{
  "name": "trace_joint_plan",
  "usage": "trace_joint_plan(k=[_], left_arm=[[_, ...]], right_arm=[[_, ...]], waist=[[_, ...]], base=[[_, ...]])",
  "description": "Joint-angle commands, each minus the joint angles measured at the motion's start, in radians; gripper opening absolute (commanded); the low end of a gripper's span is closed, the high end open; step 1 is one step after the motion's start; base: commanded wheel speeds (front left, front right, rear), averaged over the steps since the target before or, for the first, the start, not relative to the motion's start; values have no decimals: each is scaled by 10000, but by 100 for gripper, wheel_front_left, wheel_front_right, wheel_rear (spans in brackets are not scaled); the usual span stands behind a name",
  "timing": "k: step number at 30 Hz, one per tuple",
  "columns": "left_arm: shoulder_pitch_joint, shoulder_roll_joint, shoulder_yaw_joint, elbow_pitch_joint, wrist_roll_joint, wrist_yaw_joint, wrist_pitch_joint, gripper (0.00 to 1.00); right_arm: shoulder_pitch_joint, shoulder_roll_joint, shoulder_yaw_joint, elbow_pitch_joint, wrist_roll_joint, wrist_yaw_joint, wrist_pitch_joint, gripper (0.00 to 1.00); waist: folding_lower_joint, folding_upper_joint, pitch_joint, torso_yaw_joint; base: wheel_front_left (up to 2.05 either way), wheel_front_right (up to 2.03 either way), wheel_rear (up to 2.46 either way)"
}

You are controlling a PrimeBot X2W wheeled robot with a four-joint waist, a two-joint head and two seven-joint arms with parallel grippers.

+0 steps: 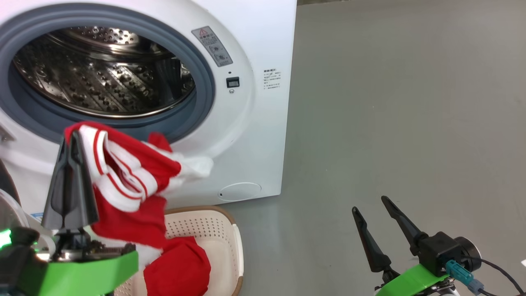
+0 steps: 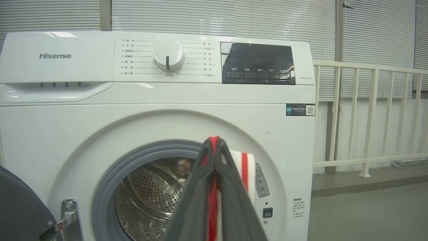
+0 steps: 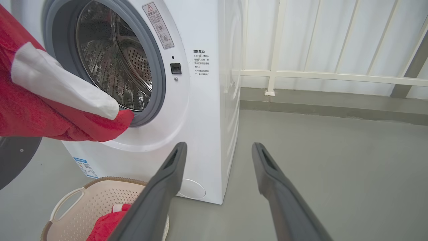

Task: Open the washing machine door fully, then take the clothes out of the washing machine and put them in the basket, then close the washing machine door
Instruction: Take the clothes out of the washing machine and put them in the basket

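The left jaws are clenching on the clothes (image 1: 127, 172), their two dark fingers (image 1: 70, 185) pressing together with a red-and-white striped fold caught between the tips. From those tips the fabric is draping down on the side toward the right jaws, and its lower end is hanging into the basket (image 1: 236, 242), which is sitting on the floor (image 1: 390, 123) just below the left jaws. More red fabric is lying inside the basket; whether it is a separate piece cannot be told. Straight ahead of the left jaws the washing machine (image 2: 167, 97) is standing with its round mouth uncovered, the perforated steel drum (image 1: 102, 78) showing beyond the tips. The washing machine door (image 2: 16, 207) is standing swung out on the outer side of the left jaws, its dark rim showing low beside them.

The right jaws are resting released, their fingers (image 3: 160, 194) spreading wide with nothing between them. They are hovering over the floor, well apart from the clothes, with the basket low on their inner side and the machine's front corner ahead of them.
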Motion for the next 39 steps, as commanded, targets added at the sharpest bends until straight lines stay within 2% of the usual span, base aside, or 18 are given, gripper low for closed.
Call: trace_joint_plan(k=[1,7,12,23,28,39], left_arm=[[-33,101,389,-281,28,71,-139,0],[363,-208,356,36,-208,86,-462,0],[651,-710,256,1052,-543,-104,-809,0],[606,-1515,568,2545,-644,-842,-995,0],[497,-2014,898,3773,-700,-1401,-998,0],[-716,-2861,2191,7482,-252,-3027,-999,0]], right_arm=[[-22,-66,145,-365,-98,33,57,100],[67,-66,33,-590,-141,33,155,100],[33,-66,-15,-797,-116,33,171,100],[-268,-66,-125,-929,-73,33,80,100],[-589,-66,-59,-967,15,33,0,100],[-1192,-66,-113,-1000,120,33,-171,100]], waist=[[0,0,-73,12],[0,0,23,21],[0,0,384,-13],[0,0,1341,-168],[0,0,1934,-323],[0,0,3318,-755]], base=[[0,0,0],[0,0,0],[0,0,0],[0,0,0],[0,0,0],[0,0,0]])
